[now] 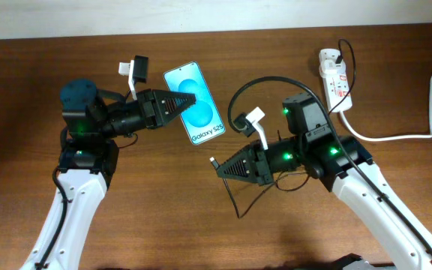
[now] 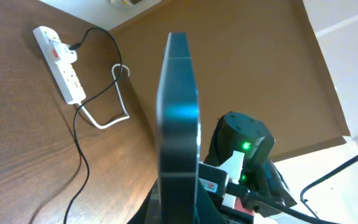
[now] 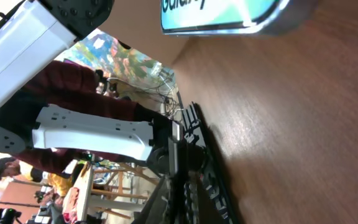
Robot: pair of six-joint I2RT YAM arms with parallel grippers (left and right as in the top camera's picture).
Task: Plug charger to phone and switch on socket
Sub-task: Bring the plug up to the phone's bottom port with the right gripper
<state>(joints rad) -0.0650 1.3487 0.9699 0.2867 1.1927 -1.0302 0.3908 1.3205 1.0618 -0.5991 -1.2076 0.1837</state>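
The phone (image 1: 202,121) is being held slanted well above the desk (image 1: 126,217) with its cyan screen facing up. The left end effector (image 1: 190,100) is pinching the phone by one long side. In the left wrist view the phone (image 2: 179,124) is showing edge-on between the fingers.

Just beyond the phone's "Galaxy S25" end, and apart from it, the charger (image 1: 212,160) is poking its small metal tip out of the right end effector (image 1: 217,169). This one is pressing together on the charger right behind the tip, with the thin black cable trailing away underneath. The socket (image 1: 334,79) is sitting well away from the phone, past the right arm. A black plug is already seated in the socket, and the socket's thick white cord (image 1: 396,137) is running off to the side.

The step in hand is judged to be seating the tip in the port at the phone's text end. To do it well, the left arm should be bracing the phone firmly. The right arm should be turning the tip until it is lining up with the phone's long axis, then sliding in straight and slowly. It should be leaving the cable slack so nothing is dragging the tip aside.
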